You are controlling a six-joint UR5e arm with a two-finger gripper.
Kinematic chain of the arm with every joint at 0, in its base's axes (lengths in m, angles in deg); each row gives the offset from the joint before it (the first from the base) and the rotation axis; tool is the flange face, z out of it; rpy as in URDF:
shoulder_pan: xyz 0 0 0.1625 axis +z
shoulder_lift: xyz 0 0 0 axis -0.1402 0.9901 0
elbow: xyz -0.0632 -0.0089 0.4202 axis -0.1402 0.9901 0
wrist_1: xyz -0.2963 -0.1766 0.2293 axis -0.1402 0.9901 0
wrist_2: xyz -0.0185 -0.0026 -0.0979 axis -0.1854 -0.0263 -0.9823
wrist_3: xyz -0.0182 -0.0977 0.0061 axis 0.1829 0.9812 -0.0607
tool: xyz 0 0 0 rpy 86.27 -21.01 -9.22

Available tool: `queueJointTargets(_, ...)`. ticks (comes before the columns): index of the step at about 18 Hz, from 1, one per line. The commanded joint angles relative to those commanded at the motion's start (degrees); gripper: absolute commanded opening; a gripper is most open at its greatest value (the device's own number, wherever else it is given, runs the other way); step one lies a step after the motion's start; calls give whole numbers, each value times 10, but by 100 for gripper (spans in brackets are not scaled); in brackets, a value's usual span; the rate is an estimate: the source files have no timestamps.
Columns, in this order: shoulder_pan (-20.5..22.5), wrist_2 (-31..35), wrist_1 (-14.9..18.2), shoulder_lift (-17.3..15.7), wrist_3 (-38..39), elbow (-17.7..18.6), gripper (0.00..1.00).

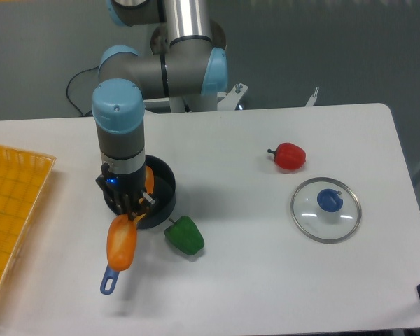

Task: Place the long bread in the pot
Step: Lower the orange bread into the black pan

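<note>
No readable text, label, brand, number or sign appears anywhere: not on the robot arm, the table, or any of the objects lying on it.

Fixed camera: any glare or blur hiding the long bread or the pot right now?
Fixed camera: sharp, even light, soft shadows. The long bread shows only a slight sheen and reads clearly in the gripper. Glare streaks sit on the glass lid. The pot is partly hidden by the arm, not by blur.
</note>
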Motion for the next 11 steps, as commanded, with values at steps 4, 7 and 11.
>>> queueJointTargets(4, -2, -9, -17, -7, 0, 5, 10)
queueJointTargets(7, -4, -9, -33, -11, -4, 23, 10)
queueJointTargets(11, -8, -9, -48, -12, -4, 41, 10)
